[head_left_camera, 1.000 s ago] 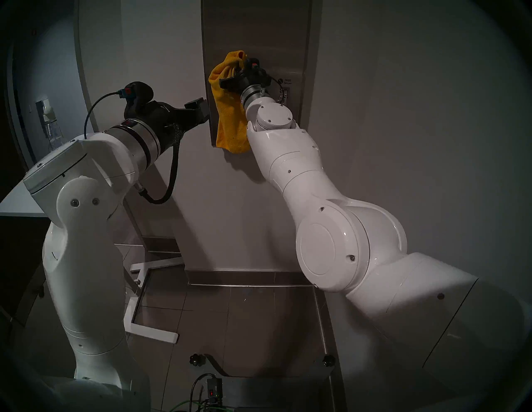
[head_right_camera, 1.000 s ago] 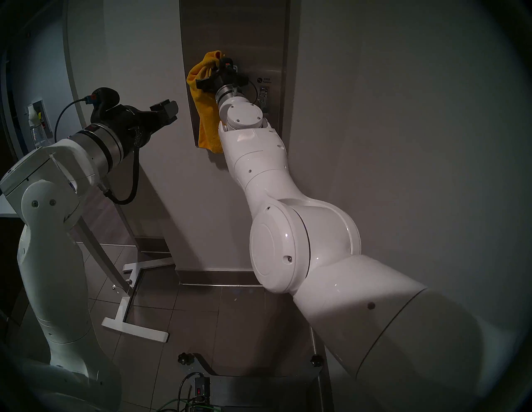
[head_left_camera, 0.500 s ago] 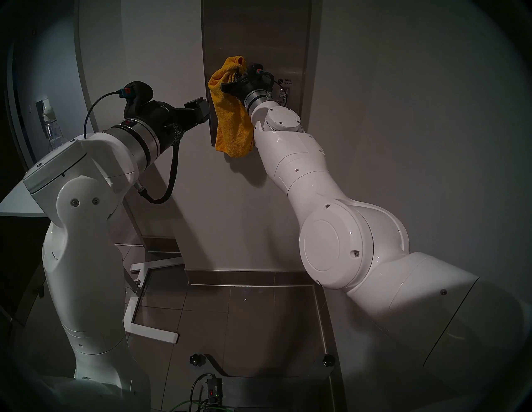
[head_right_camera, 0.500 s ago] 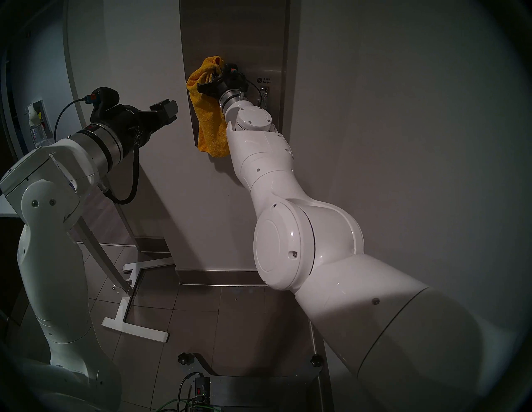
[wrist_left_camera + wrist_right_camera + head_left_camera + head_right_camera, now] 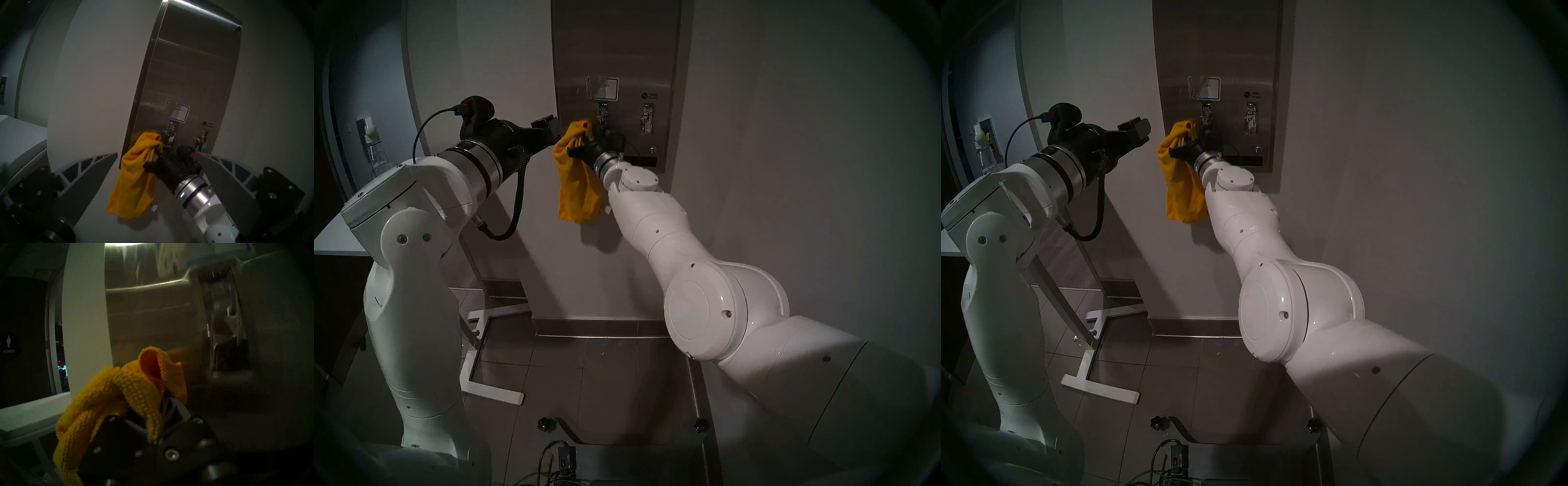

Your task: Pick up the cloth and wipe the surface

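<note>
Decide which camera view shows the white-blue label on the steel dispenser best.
The left wrist view: the white-blue label is whole, close and unobstructed there. Both head views show it smaller and dimmer. The right wrist view catches only a blurred edge at its top.

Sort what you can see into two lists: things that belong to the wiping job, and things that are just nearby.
Job:
cloth
dispenser front
right gripper, shut on the cloth

Nearby:
left gripper, open, holding nothing
bottle
white stand
wall

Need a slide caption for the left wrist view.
Right gripper holds the yellow cloth against the steel dispenser front, framed by open left fingers.
</note>
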Motion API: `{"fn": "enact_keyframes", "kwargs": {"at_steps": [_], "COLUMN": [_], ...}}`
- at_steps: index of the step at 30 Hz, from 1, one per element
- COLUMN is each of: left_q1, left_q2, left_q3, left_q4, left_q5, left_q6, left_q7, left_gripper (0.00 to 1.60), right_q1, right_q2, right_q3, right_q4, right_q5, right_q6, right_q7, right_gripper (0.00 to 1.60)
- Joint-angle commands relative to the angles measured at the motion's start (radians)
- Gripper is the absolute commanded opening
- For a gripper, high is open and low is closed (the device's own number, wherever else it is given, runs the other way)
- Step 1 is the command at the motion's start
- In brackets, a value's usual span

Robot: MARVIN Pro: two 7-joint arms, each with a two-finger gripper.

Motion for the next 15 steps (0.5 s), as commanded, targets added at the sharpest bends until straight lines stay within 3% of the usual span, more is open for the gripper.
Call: {"fn": "enact_keyframes", "kwargs": {"at_steps": [1, 5, 15], "left_q1": [-0.03, -0.023, -0.012], "left_q2": [-0.002, -0.001, 0.0], "left_q3": [0.001, -0.001, -0.002], "left_q4": [-0.024, -0.024, -0.024], "left_q5": [0.003, 0.002, 0.001], "left_q6": [-0.012, -0.009, -0.005], "left_q7": [0.001, -0.001, -0.001], "left_gripper": [1.6, 1.6, 1.6], "right_q1": [0.015, 0.085, 0.107], "right_q2": [0.014, 0.017, 0.01], "right_q3": [-0.022, -0.03, -0.064], "right_q4": [-0.075, -0.123, -0.182], "right_q5": [-0.035, -0.034, -0.041], "right_q6": [-0.042, -0.09, -0.197], "right_q7": [-0.044, -0.029, -0.034], "right_gripper": [0.0, 0.0, 0.0]}}
